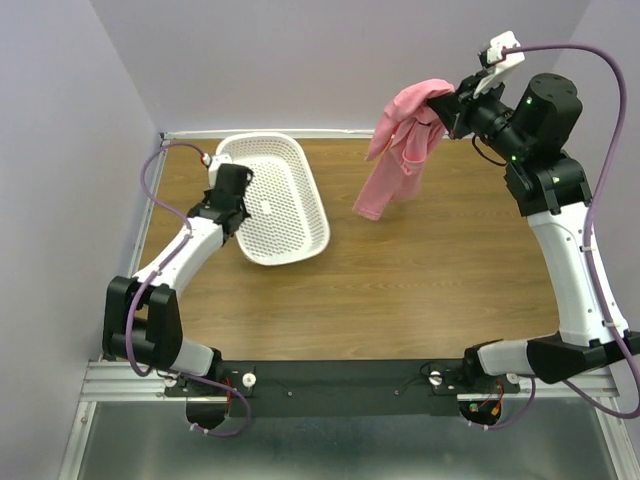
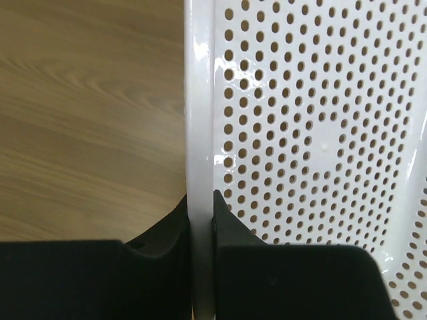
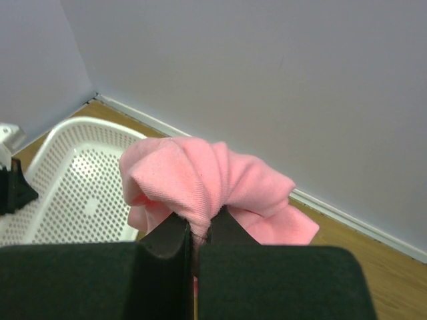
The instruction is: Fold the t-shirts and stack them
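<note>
A salmon-pink t-shirt (image 1: 400,145) hangs bunched in the air at the back right, above the wooden table. My right gripper (image 1: 447,103) is shut on a fold of that t-shirt (image 3: 193,177), and the cloth droops below the jaws. At the back left my left gripper (image 1: 226,205) is shut on the left rim of the white perforated basket (image 1: 300,195). In the left wrist view the basket rim (image 2: 200,133) runs straight up between the two black jaws of the left gripper (image 2: 201,212), which press it from both sides. The basket looks empty.
Lilac walls close the table in at the back and both sides. The wooden table top (image 1: 420,280) stretches between the basket and the right arm. A black rail (image 1: 340,378) with both arm bases runs along the near edge.
</note>
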You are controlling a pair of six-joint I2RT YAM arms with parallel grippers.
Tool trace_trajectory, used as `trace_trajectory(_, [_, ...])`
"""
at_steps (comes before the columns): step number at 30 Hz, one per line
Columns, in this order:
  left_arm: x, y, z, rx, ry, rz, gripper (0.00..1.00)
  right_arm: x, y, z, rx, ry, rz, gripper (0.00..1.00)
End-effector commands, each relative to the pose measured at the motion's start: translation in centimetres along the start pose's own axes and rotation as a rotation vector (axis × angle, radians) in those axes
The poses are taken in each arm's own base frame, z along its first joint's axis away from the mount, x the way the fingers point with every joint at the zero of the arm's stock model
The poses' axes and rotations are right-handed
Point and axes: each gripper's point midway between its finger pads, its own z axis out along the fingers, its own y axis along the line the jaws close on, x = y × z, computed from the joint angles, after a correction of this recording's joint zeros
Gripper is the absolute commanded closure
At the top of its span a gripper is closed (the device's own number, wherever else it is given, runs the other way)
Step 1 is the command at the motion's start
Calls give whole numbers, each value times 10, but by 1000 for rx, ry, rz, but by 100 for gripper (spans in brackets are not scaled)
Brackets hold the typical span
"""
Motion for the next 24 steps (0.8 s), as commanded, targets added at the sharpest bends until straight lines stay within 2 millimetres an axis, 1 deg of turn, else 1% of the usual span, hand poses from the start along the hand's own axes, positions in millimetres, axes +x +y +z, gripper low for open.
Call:
trace_trajectory(1, [-95, 44, -10, -72, -234, 249, 100, -20, 3, -14, -8, -77, -25, 99])
trace_trajectory(2, [-114, 65, -2, -117, -244, 240, 100, -14, 6, -13, -25, -67, -18, 99])
trace_trajectory(4, [-131, 82, 7, -163, -246, 304, 100, -10, 12, -12, -57, -61, -4, 100])
trace_trajectory(5, [-131, 96, 21, -205, -215, 329, 100, -8, 13, -12, -65, -57, -1, 99])
trace_trajectory(6, [-143, 99, 23, -227, -224, 348, 100, -2, 15, -10, -75, -45, 10, 99])
trace_trajectory(7, [-146, 104, 28, -240, -212, 391, 100, 1, 17, -9, -87, -39, 11, 99])
trace_trajectory(8, [-145, 117, 39, -282, -182, 419, 100, 5, 17, -7, -89, -32, 15, 99])
trace_trajectory(9, [-152, 114, 43, -274, -189, 431, 100, 8, 17, -6, -91, -27, 14, 99])
trace_trajectory(10, [-148, 129, 58, -304, -149, 457, 100, 10, 18, -5, -94, -22, 17, 99])
trace_trajectory(11, [-155, 136, 61, -334, -147, 476, 100, 12, 18, -5, -97, -18, 17, 99])
trace_trajectory(12, [-157, 139, 68, -336, -140, 483, 100, 16, 18, -4, -99, -10, 18, 99])
trace_trajectory(13, [-150, 141, 84, -326, -104, 486, 100, 18, 19, -4, -101, -7, 17, 99])
trace_trajectory(14, [-152, 145, 89, -340, -90, 482, 100, 20, 19, -3, -104, -3, 17, 99])
trace_trajectory(15, [-166, 150, 91, -360, -103, 480, 100, 22, 19, -3, -105, 0, 15, 100])
trace_trajectory(16, [-161, 160, 100, -407, -69, 490, 99, 24, 19, -2, -108, 2, 16, 100])
trace_trajectory(17, [-165, 167, 102, -435, -66, 482, 99, 25, 19, -1, -107, 5, 17, 99])
trace_trajectory(18, [-182, 173, 101, -463, -95, 454, 95, 25, 19, -1, -107, 7, 18, 99])
trace_trajectory(19, [-174, 192, 110, -513, -43, 422, 86, 28, 18, 2, -107, 12, 17, 99])
trace_trajectory(20, [-178, 200, 112, -535, -37, 398, 80, 29, 18, 3, -109, 15, 18, 99])
trace_trajectory(21, [-199, 204, 108, -552, -74, 356, 73, 31, 18, 4, -111, 19, 18, 99])
trace_trajectory(22, [-202, 207, 107, -562, -71, 317, 60, 33, 18, 6, -113, 23, 16, 99])
trace_trajectory(23, [-209, 207, 107, -559, -89, 301, 34, 38, 18, 8, -118, 34, 21, 99])
trace_trajectory(24, [-222, 204, 101, -556, -123, 283, 19, 40, 19, 10, -125, 39, 20, 99])
